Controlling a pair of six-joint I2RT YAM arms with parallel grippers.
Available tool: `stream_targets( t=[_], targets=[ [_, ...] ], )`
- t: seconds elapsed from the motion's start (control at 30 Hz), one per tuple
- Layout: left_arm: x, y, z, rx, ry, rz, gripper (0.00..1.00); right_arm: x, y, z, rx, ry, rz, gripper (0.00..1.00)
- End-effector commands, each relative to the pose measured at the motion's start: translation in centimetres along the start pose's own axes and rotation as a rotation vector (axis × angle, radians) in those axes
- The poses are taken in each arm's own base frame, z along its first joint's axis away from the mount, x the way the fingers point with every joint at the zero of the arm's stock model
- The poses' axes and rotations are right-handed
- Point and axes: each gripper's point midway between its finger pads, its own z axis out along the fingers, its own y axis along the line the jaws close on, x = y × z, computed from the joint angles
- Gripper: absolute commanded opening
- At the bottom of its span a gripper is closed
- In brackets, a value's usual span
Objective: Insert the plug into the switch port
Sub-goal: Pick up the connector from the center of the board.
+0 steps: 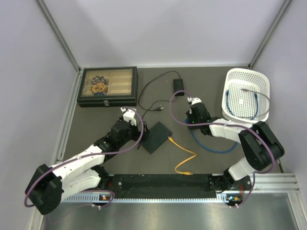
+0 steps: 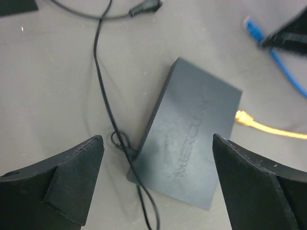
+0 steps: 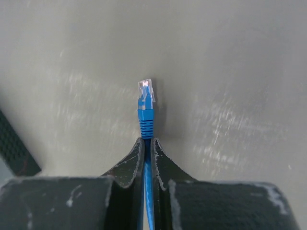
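Observation:
The dark grey switch box lies flat on the table. A yellow cable is plugged into its right edge, where the switch port sockets face away and are hidden. My right gripper is shut on the blue cable just behind its clear-tipped plug. It holds the plug above the table, right of the switch and apart from it. My left gripper hovers open over the switch's left part, holding nothing.
A black compartment case stands at the back left and a white basket at the back right. The power brick sits behind, and its thin black lead runs to the switch's left corner. Blue cable loops lie by the right arm.

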Motion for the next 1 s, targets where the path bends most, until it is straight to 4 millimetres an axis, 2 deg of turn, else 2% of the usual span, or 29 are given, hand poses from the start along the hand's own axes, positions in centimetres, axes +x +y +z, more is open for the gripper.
stream_targets(
  t=[0.0, 0.03, 0.07, 0.17, 0.2, 0.23, 0.27, 0.33, 0.37, 0.4, 0.43, 0.53, 0.57, 0.7, 0.9, 0.97],
  targets=[
    [-4.7, -1.9, -0.7, 0.040, -0.109, -0.090, 0.99, -2.0, 1.9, -2.7, -0.017, -0.083, -0.204, 0.00],
    [-4.9, -2.1, -0.8, 0.049, -0.110, -0.103, 0.99, -3.0, 2.7, -3.7, -0.042, -0.142, -0.225, 0.00],
    [-5.2, -2.4, -0.8, 0.058, -0.111, -0.117, 0.99, -3.2, 3.5, -4.3, -0.043, -0.167, -0.262, 0.00],
    [-6.1, -3.4, -0.8, 0.080, -0.109, -0.181, 0.99, -4.6, 4.4, -6.2, -0.014, -0.255, -0.346, 0.00],
    [-6.6, -3.8, -0.8, 0.094, -0.109, -0.219, 0.99, -4.6, 5.7, -6.9, -0.031, -0.287, -0.405, 0.00],
    [-6.6, -4.4, -0.6, 0.117, -0.098, -0.234, 0.99, -4.5, 6.1, -7.2, -0.036, -0.307, -0.424, 0.00],
    [-6.8, -4.8, -0.6, 0.136, -0.095, -0.250, 0.99, -5.6, 6.9, -8.0, -0.047, -0.369, -0.410, 0.00],
    [-7.5, -5.7, -0.3, 0.161, -0.094, -0.303, 0.99, -5.1, 8.4, -8.6, -0.076, -0.409, -0.493, 0.00],
    [-7.5, -6.6, -0.4, 0.207, -0.076, -0.319, 0.99, -6.0, 9.2, -9.4, -0.082, -0.472, -0.498, 0.00],
    [-7.7, -7.2, -0.4, 0.229, -0.073, -0.354, 0.99, -6.0, 9.7, -9.7, -0.084, -0.495, -0.538, 0.00],
    [-8.2, -7.8, -0.4, 0.259, -0.085, -0.377, 0.99, -5.4, 10.9, -10.1, -0.111, -0.513, -0.565, 0.00],
    [-8.6, -9.2, -0.6, 0.343, -0.089, -0.459, 0.98, -5.8, 12.5, -11.0, -0.154, -0.575, -0.561, 0.00],
    [-9.5, -10.1, -0.9, 0.398, -0.115, -0.469, 0.98, -5.8, 12.7, -11.2, -0.157, -0.587, -0.560, 0.00],
    [-9.4, -10.6, -0.6, 0.425, -0.101, -0.537, 0.94, -6.5, 14.4, -12.7, -0.218, -0.668, -0.550, 0.00],
    [-8.7, -11.0, 0.2, 0.433, -0.058, -0.558, 0.87, -6.2, 15.3, -13.4, -0.258, -0.694, -0.547, 0.00],
    [-8.4, -11.0, 0.5, 0.437, -0.053, -0.565, 0.82, -6.1, 15.6, -13.6, -0.279, -0.701, -0.540, 0.00]
  ],
)
